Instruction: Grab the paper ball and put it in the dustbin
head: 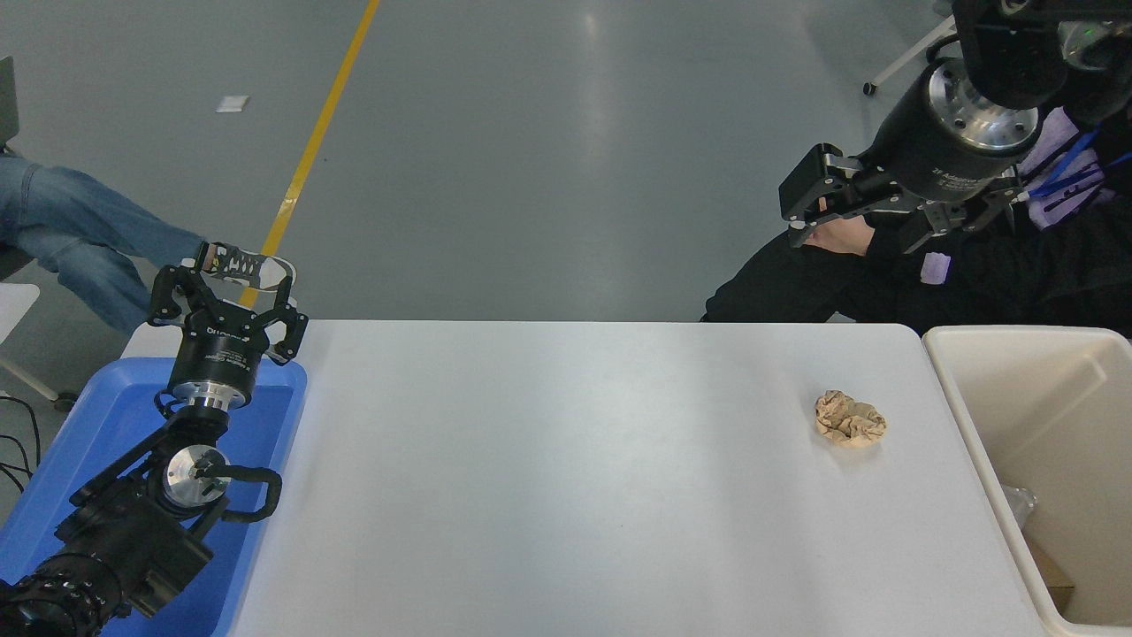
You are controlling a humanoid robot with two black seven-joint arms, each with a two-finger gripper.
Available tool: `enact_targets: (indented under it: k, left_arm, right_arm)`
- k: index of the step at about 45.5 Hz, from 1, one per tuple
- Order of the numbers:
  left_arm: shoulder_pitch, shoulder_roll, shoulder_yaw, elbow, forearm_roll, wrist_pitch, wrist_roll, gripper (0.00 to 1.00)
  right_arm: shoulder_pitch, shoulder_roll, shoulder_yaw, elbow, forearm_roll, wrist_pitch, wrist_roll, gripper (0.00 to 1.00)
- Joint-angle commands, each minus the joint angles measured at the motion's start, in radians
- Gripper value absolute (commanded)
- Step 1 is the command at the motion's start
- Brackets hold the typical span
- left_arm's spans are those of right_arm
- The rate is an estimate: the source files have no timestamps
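A tan crumpled paper ball (850, 418) lies on the white table (566, 478), near its right side. Just right of it stands the cream-white dustbin (971, 407), with some scraps at its bottom. My right gripper (806, 196) hangs high at the upper right, well above and beyond the ball, fingers open and empty, pointing mostly down. Parked at the lower left, my left gripper (225, 287) is open over the blue tray.
A shallow blue tray (106, 425) sits at the table's left edge under the left arm. A person in dark clothes sits behind the table's far right corner, behind the right gripper. Another person's jeans leg and shoe show at the far left.
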Motion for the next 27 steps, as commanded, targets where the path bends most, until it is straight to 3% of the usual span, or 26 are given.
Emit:
enact_targets:
  k: [1,20,27]
  left_arm:
    - [0.000,0.000,0.000,0.000,0.000,0.000,0.000,0.99]
    - [0.000,0.000,0.000,0.000,0.000,0.000,0.000,0.99]
    - [0.000,0.000,0.000,0.000,0.000,0.000,0.000,0.99]
  right_arm:
    - [-0.003,-0.003,0.001,0.000,0.000,0.000,0.000,1.00]
    - [-0.013,-0.010,0.002,-0.003,0.000,0.000,0.000,1.00]
    - [-0.059,-0.070,0.002,-0.005,0.000,0.000,0.000,1.00]
